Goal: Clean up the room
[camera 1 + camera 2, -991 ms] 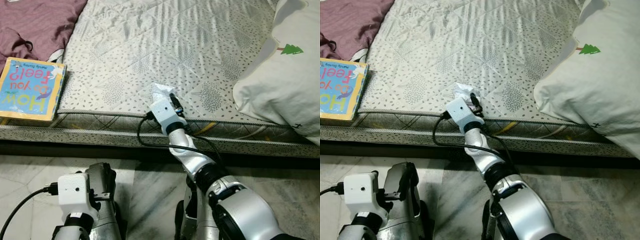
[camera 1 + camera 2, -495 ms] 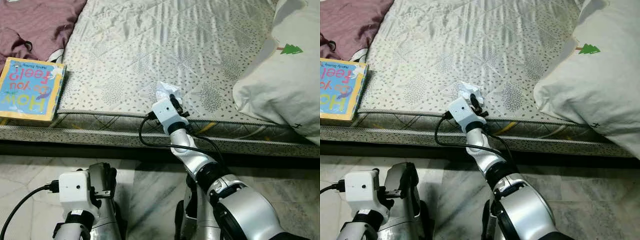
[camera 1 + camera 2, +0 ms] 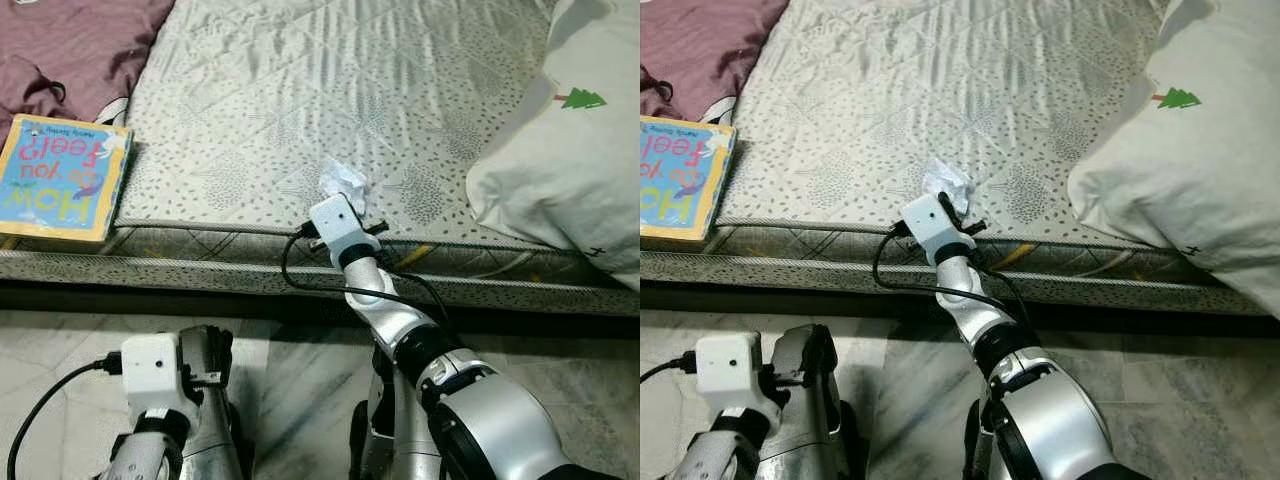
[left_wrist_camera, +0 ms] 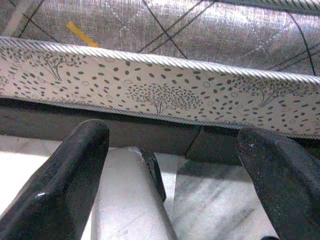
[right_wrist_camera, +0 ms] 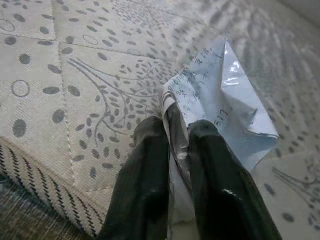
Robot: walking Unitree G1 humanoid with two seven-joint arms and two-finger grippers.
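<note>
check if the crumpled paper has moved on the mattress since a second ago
Yes. Pinched in the right gripper, the crumpled paper has shifted toward the pillow and away from the book, which keeps its place.

A bedroom in a home: a low mattress [image 3: 330, 110] with a quilted, leaf-printed cover lies on a dark bed base on a marble floor [image 3: 300, 370]. A white pillow [image 3: 570, 150], a maroon garment [image 3: 70, 45] and a children's picture book [image 3: 60, 180] rest on it.
</note>
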